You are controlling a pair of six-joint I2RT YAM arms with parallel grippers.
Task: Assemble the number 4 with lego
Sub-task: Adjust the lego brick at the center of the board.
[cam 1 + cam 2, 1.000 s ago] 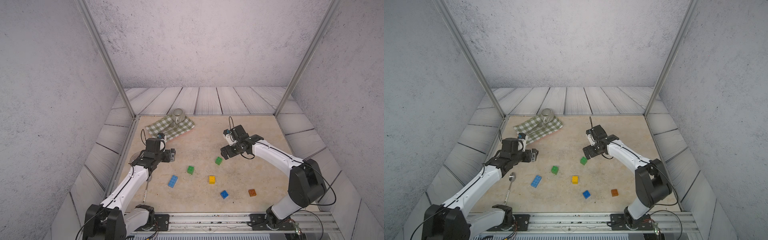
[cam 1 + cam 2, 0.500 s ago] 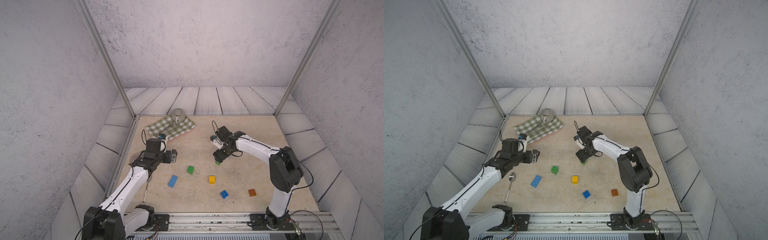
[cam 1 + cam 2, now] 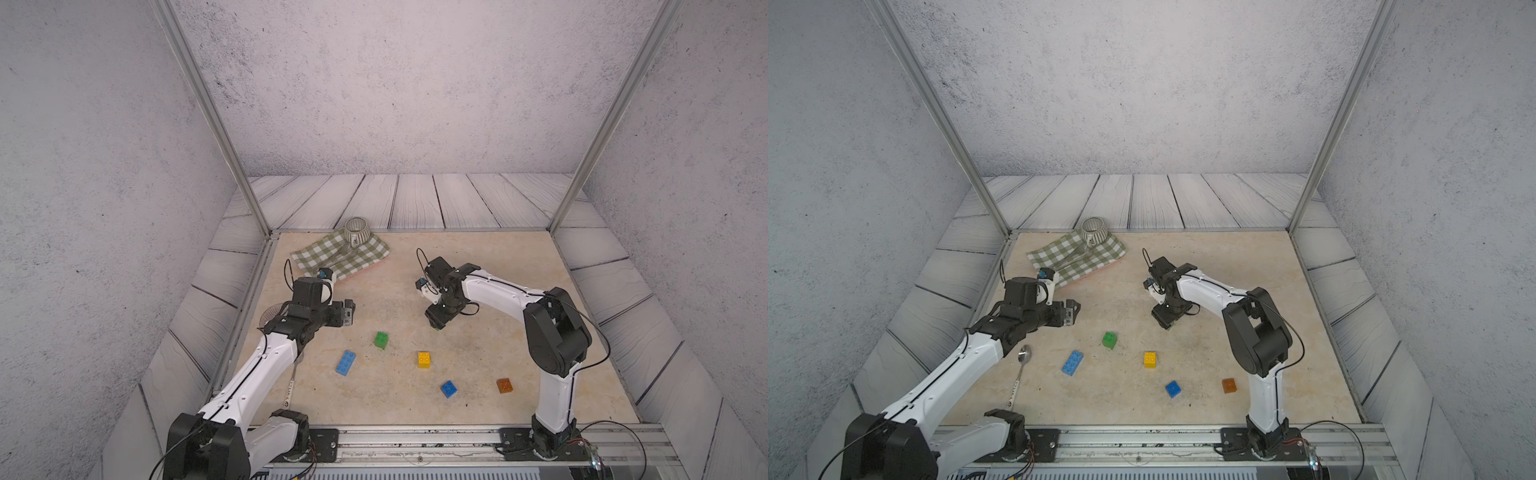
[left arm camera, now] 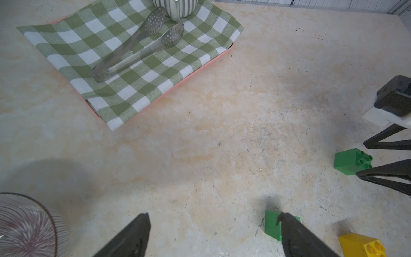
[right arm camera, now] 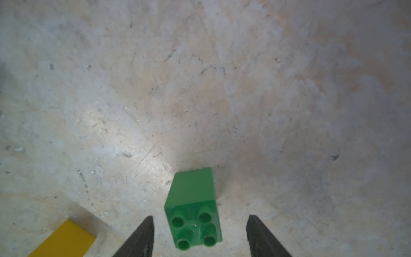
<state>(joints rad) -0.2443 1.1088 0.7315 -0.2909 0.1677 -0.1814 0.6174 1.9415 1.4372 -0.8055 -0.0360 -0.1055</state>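
Observation:
My right gripper (image 3: 436, 322) (image 5: 200, 217) reaches down over a green lego brick (image 5: 193, 207) (image 4: 351, 161) at mid-table. Its jaws are open and straddle the brick with a gap on each side. The left gripper (image 3: 348, 313) (image 4: 213, 215) hovers open and empty over bare table further left. Loose and apart lie a second green brick (image 3: 381, 340), a long light-blue brick (image 3: 345, 362), a yellow brick (image 3: 424, 359), a dark blue brick (image 3: 448, 389) and an orange brick (image 3: 504, 385). The number 4 is out of view.
A green checked cloth (image 3: 340, 257) lies at the back left with metal tongs (image 4: 138, 46) and a striped cup (image 3: 356, 230) on it. A spoon (image 3: 1021, 365) and a ribbed glass dish (image 4: 22, 227) lie by the left arm. Metal posts stand at the back corners.
The right arm swung left and came down over the green brick, its jaws narrowing around it. The left arm has not moved.

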